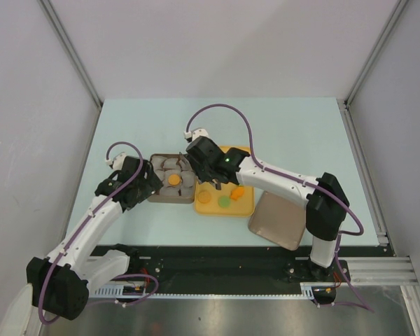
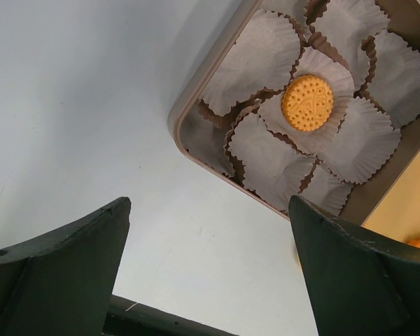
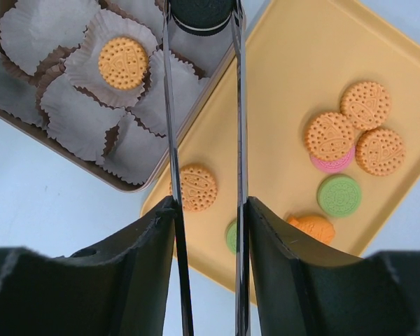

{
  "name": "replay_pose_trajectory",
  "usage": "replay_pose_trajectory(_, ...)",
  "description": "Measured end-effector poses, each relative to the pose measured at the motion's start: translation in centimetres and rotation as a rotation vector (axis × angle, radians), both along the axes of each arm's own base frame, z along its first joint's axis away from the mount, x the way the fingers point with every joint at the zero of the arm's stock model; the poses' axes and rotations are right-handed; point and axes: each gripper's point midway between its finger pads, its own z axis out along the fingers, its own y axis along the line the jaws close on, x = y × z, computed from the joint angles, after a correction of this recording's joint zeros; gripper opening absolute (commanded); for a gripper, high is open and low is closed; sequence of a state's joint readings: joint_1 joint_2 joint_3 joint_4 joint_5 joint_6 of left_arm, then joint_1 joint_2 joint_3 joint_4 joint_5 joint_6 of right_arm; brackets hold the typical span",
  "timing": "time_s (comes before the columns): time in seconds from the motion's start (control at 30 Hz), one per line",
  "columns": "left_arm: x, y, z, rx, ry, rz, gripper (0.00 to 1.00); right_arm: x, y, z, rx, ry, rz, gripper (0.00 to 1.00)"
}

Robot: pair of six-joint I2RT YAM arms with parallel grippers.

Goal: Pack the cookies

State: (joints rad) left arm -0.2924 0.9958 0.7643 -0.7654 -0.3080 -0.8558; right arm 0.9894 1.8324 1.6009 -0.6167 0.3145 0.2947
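Observation:
My right gripper is shut on a pair of thin metal tongs. The tongs pinch a black cookie at their tips, over the edge of the brown tin of white paper cups. One orange cookie lies in the tin's middle cup; it also shows in the left wrist view. Several orange cookies, a pink one and two green ones lie on the yellow tray. My left gripper is open and empty over the table beside the tin's rim.
In the top view the tin and the yellow tray sit side by side mid-table. A tan lid lies to the right of the tray. My right gripper hangs over the seam between tin and tray, my left gripper at the tin's left.

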Motion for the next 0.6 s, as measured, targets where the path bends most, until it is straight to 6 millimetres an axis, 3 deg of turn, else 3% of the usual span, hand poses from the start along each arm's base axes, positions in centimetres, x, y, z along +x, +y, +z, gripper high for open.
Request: replay_pose_trajectory(0.6,-0.18,0.04,-0.46,0.002,0.010,0.000,1.00,-0.67,-0.05,0.12,-0.001,-0.005,0.000,0.50)
